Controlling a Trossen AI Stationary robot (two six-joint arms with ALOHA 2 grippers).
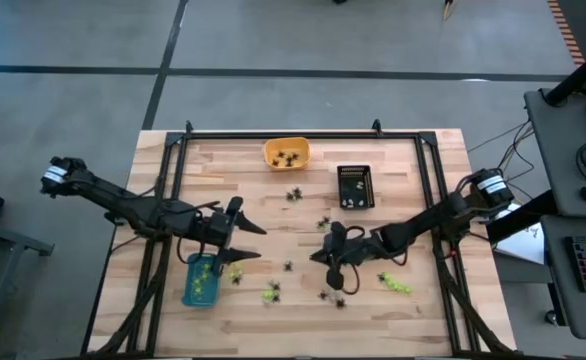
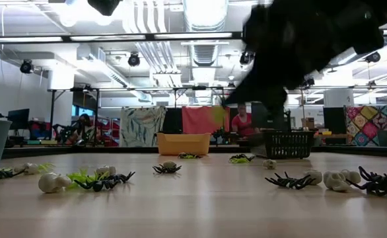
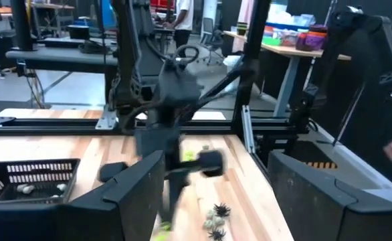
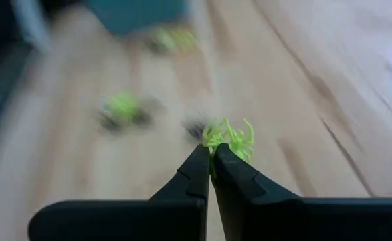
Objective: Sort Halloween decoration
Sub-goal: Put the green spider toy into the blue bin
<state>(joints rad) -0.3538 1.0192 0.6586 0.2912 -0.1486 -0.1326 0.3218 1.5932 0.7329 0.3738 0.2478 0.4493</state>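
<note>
**Halloween decoration: green spider pinched thin, drop risk**

Halloween decoration (image 1: 325, 262) is scattered mid-desk (image 1: 423, 300); some sorted into the blue tray (image 1: 201, 281), orange tray (image 1: 286, 153) and black basket (image 1: 355, 187). A green spider (image 4: 228, 137) is clenched by the right hand (image 4: 211, 158) at the fingertips only; it could be lost in transit. The left hand (image 1: 241, 232) is spread, empty, beside the blue tray.

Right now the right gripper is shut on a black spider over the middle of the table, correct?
Not quite. The right gripper is shut over the middle of the table, but the right wrist view shows a lime-green trinket at its tips, not a black spider.
</note>
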